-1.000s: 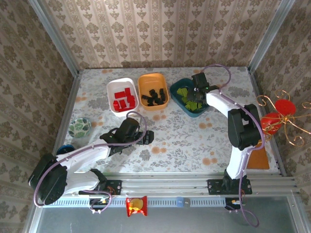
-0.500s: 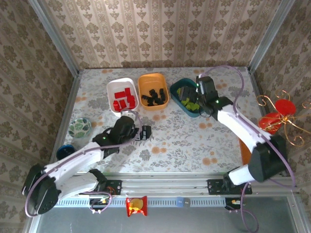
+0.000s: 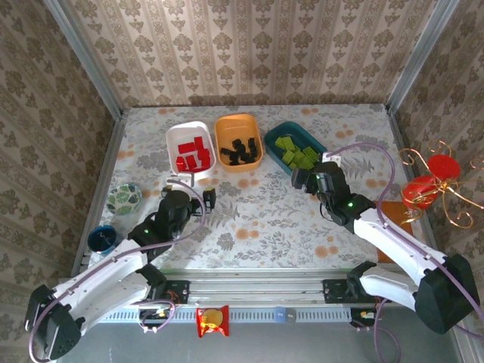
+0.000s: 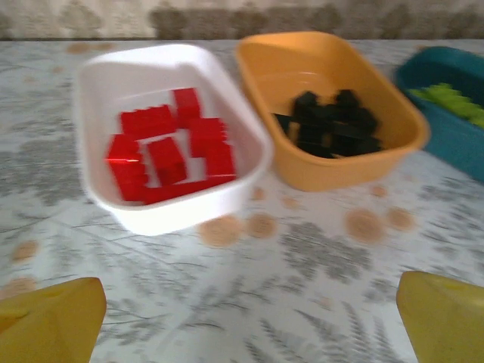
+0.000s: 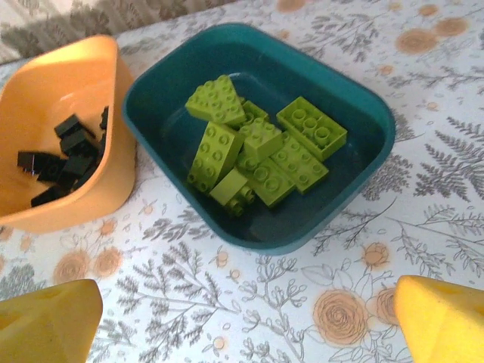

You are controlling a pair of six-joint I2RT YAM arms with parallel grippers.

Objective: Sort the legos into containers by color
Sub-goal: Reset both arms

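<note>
Three containers stand in a row at the back. Red legos (image 3: 193, 153) (image 4: 170, 155) lie in the white tray (image 3: 171, 145) (image 4: 98, 76). Black legos (image 3: 240, 151) (image 4: 329, 125) (image 5: 64, 155) lie in the orange tray (image 3: 238, 119) (image 4: 340, 170) (image 5: 76, 83). Lime green legos (image 3: 297, 156) (image 5: 257, 151) (image 4: 446, 102) fill the dark teal tray (image 3: 287, 128) (image 5: 363, 98) (image 4: 446, 140). My left gripper (image 3: 190, 190) (image 4: 249, 325) hangs open and empty over bare table just short of the white tray. My right gripper (image 3: 308, 172) (image 5: 242, 325) is open and empty at the teal tray's near edge.
A small green patterned bowl (image 3: 124, 198) and a dark blue mug (image 3: 101, 239) sit at the left edge. A red and gold wire ornament (image 3: 431, 181) and an orange mat (image 3: 397, 227) are at the right. Wallpapered walls close the back and sides.
My right gripper has opened and drawn back from above the teal tray to its near edge. My left gripper has moved left and slightly farther, from the table's middle toward the white tray.
</note>
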